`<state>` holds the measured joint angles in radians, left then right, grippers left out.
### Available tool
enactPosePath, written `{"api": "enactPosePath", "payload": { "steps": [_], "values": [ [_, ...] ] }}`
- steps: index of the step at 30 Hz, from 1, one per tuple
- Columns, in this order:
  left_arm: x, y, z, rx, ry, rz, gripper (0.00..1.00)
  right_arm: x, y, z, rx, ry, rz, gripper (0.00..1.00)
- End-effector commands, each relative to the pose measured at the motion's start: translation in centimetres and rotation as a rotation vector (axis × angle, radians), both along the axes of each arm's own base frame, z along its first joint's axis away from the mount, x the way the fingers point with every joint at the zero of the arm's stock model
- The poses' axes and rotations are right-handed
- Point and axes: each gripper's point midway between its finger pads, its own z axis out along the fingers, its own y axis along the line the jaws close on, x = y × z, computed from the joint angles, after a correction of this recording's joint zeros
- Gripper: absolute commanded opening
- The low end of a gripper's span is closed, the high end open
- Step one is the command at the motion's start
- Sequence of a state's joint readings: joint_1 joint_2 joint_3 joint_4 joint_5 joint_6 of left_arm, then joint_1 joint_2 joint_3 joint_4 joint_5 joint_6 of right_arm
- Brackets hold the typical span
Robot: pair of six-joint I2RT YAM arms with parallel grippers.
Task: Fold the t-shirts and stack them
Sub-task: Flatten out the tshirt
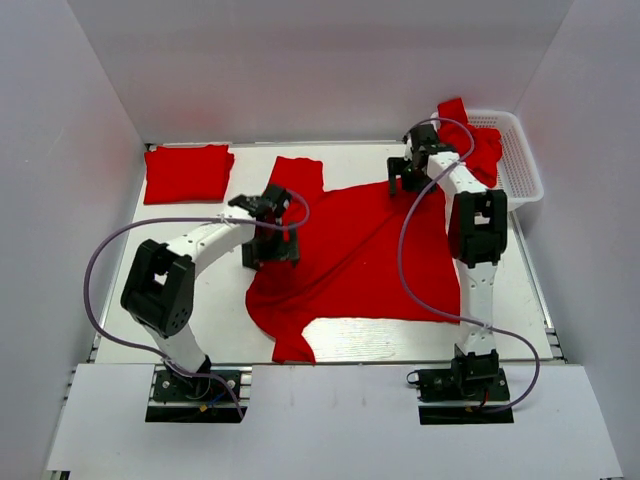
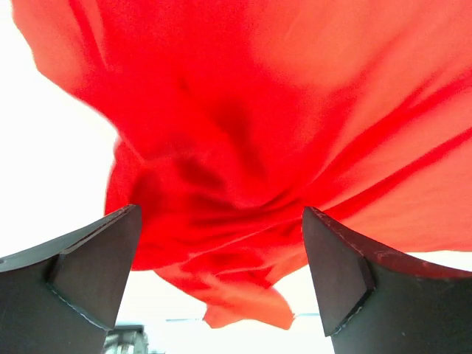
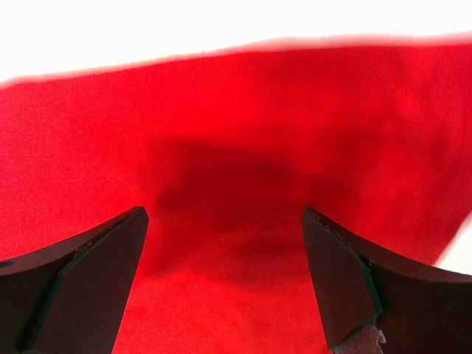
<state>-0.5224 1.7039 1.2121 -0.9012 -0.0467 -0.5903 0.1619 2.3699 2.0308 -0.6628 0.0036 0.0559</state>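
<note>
- T-shirt [image 1: 370, 250], red, lies spread and wrinkled across mid-bench [image 1: 225, 315].
- Left claw [image 1: 262, 205] is spread wide at its left side.
- Right claw [image 1: 408, 178] is spread wide over its far edge.
- Folded t-shirt [image 1: 187, 172] sits at the far-left corner.

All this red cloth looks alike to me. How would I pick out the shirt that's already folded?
On the white table, go to the far left corner. There lies the folded t-shirt, a neat flat rectangle. The spread t-shirt in the middle sprawls open, and the crumpled t-shirt spills from the white basket at far right.
</note>
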Motion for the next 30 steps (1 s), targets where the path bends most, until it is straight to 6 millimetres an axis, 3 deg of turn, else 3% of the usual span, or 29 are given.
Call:
{"api": "enactPosePath", "payload": {
  "steps": [1, 2, 3, 4, 5, 6, 7, 8, 9, 10, 11, 12, 16, 18, 19, 23, 27, 29, 30],
  "values": [
    [4.2, 1.8, 4.1, 0.077, -0.164, 0.045, 1.0, -1.8, -0.2, 6.0, -0.003, -0.099, 0.051, 0.9],
    [5.4, 2.2, 4.2, 0.099, -0.182, 0.064, 1.0, -2.8, -0.3, 6.7, -0.002, -0.108, 0.053, 0.9],
    [6.1, 2.3, 4.4, 0.114, -0.2, 0.082, 1.0, -4.0, -0.4, 5.9, -0.005, -0.087, 0.053, 0.9],
    [6.9, 2.9, 4.7, 0.157, -0.23, 0.098, 1.0, -4.4, -1.5, 8.5, -0.039, -0.141, 0.025, 0.9],
    [8.1, 2.5, 5.5, 0.15, -0.261, 0.118, 1.0, -5.0, -1.6, 8.6, -0.032, -0.135, -0.008, 0.9],
    [8.8, 2.9, 5.0, 0.167, -0.255, 0.13, 1.0, -7.2, -2.2, 6.0, -0.049, -0.071, -0.028, 0.9],
    [9.8, 2.4, 5.6, 0.152, -0.281, 0.134, 1.0, -8.9, -2.5, 7.0, -0.035, -0.081, -0.056, 0.9],
    [10.3, 2.6, 5.5, 0.153, -0.281, 0.146, 1.0, -8.5, -2.1, 8.5, -0.008, -0.127, -0.076, 0.9],
    [10.7, 2.4, 5.4, 0.15, -0.286, 0.147, 1.0, -11.6, -2.3, 5.2, -0.003, -0.036, -0.075, 0.9],
    [11.5, 1.9, 4.8, 0.138, -0.29, 0.135, 1.0, -12.3, -2.2, 7.4, 0.024, -0.09, -0.081, 0.9],
    [11.9, 2.0, 4.5, 0.136, -0.291, 0.122, 1.0, -13.1, -2.1, 7.3, 0.048, -0.083, -0.113, 0.9],
    [12.2, 1.7, 3.9, 0.126, -0.286, 0.107, 1.0, -15.6, -2.3, 5.5, 0.051, -0.046, -0.118, 0.9],
    [14.0, 1.1, 1.6, 0.131, -0.277, 0.085, 1.0, -20.2, -2.8, 3.7, 0.075, 0.011, -0.171, 0.9],
    [14.6, 0.9, 0.1, 0.138, -0.264, 0.083, 1.0, -21.1, -2.6, 3.9, 0.093, 0.004, -0.171, 0.9],
    [15.0, 0.7, -0.1, 0.138, -0.27, 0.074, 1.0, -22.2, -2.8, 2.7, 0.086, 0.033, -0.175, 0.9],
    [15.8, 0.6, -2.4, 0.142, -0.249, 0.066, 1.0, -22.7, -2.9, 0.7, 0.072, 0.085, -0.177, 0.9],
    [17.0, 2.3, -4.2, 0.166, -0.207, 0.103, 1.0, -21.0, -2.9, -0.7, 0.052, 0.11, -0.16, 0.9],
    [17.6, 3.5, -5.4, 0.173, -0.187, 0.143, 1.0, -19.2, -3.0, -0.1, 0.031, 0.084, -0.157, 0.9],
    [18.5, 3.7, -5.4, 0.168, -0.201, 0.156, 1.0, -19.1, -3.3, -1.4, 0.007, 0.118, -0.161, 0.9]
  ]
}}
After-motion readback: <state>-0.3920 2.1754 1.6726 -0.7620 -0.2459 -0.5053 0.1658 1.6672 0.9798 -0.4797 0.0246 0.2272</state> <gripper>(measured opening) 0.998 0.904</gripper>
